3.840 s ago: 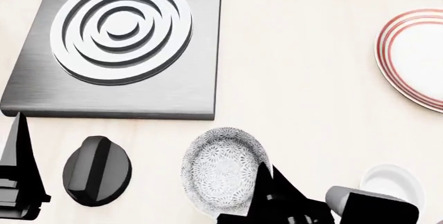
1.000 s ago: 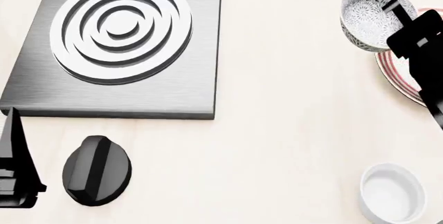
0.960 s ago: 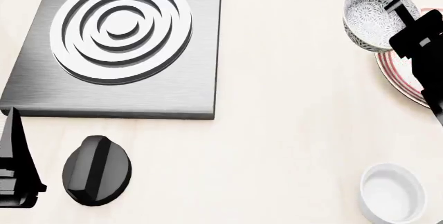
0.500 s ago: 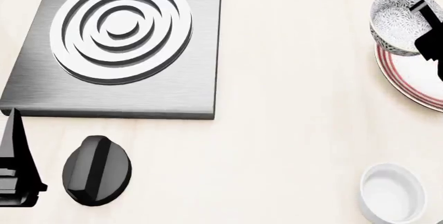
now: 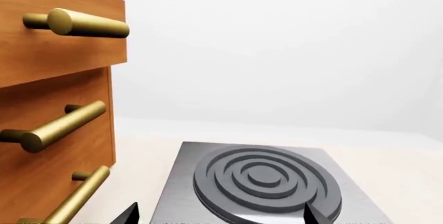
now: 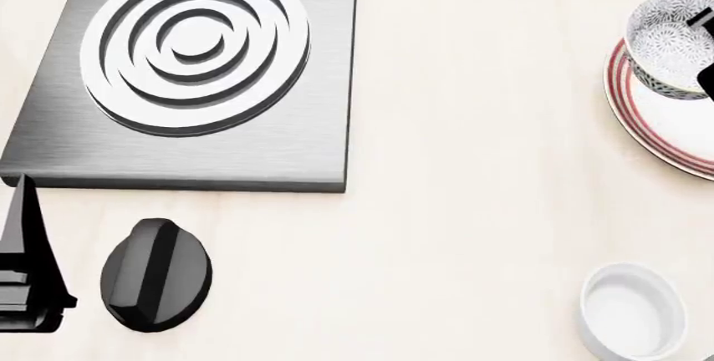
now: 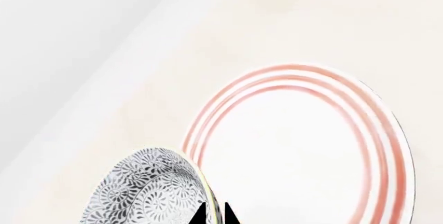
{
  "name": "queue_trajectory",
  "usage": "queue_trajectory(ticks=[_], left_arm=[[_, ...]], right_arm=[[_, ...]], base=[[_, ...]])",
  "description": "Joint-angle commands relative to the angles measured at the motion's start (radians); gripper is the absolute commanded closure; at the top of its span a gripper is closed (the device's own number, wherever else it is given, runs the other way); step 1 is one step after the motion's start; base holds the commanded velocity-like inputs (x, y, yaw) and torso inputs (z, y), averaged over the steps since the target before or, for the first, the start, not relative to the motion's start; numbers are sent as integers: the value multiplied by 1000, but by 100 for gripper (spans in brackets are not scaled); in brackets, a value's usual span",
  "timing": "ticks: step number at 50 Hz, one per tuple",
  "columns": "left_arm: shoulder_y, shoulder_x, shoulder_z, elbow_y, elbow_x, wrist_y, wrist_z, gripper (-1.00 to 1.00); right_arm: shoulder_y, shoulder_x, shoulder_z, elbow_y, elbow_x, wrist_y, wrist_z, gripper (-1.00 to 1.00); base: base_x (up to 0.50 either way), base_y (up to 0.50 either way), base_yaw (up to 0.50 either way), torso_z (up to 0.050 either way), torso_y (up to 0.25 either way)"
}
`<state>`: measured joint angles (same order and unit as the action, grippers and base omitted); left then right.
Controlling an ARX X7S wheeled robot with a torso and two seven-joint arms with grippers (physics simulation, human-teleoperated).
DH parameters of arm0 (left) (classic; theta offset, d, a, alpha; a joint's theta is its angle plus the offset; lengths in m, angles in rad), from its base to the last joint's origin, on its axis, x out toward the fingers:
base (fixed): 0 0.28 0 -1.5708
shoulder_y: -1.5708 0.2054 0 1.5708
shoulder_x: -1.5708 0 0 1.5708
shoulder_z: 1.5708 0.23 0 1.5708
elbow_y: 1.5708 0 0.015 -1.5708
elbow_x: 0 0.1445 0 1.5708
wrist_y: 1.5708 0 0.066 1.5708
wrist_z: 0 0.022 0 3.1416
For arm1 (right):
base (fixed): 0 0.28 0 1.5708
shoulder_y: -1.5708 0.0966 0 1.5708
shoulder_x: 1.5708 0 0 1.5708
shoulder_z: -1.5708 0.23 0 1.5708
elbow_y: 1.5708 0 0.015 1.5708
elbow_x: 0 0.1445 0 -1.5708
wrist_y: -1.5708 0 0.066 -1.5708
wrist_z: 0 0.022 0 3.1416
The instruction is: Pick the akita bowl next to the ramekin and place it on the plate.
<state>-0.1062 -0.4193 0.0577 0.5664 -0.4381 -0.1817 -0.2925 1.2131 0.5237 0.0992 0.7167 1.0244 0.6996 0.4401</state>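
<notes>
The right gripper (image 7: 213, 214) pinches the akita bowl (image 6: 673, 43) by its rim — above the plate (image 7: 304, 151); the left gripper's state I cannot tell.

The gripper (image 7: 213, 214) pinches the akita bowl's (image 7: 149, 190) rim, beside the red-ringed plate (image 7: 304, 151) on the pale counter (image 7: 325, 22).

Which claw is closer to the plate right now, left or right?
Right. The right claw grips the akita bowl at the plate; the left claw sits far across the counter, beside the black knob.
</notes>
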Motion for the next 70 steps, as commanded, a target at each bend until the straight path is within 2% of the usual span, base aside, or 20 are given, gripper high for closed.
queue_trajectory(ticks=[1, 23, 34, 57, 70], left_arm=[[1, -2, 7, -15, 9, 11, 5, -100], [-9, -1, 2, -23, -9, 11, -1, -100], [-4, -3, 5, -23, -6, 16, -3, -100], [-23, -7, 15, -32, -6, 3, -10, -100], [-25, -10, 18, -33, -9, 3, -11, -100]], right_arm=[[23, 9, -11, 23, -22, -19, -16, 100], [39, 43, -55, 8, -64, 5, 6, 100], [76, 35, -90, 93, -104, -21, -41, 100], [281, -5, -175, 546, -247, -228, -251, 100], [271, -16, -128, 590, -300, -255, -279, 100]], base=[[0, 0, 0, 0, 0], [0, 0, 0, 0, 0], [0, 0, 0, 0, 1], [0, 0, 0, 0, 0], [0, 0, 0, 0, 1]])
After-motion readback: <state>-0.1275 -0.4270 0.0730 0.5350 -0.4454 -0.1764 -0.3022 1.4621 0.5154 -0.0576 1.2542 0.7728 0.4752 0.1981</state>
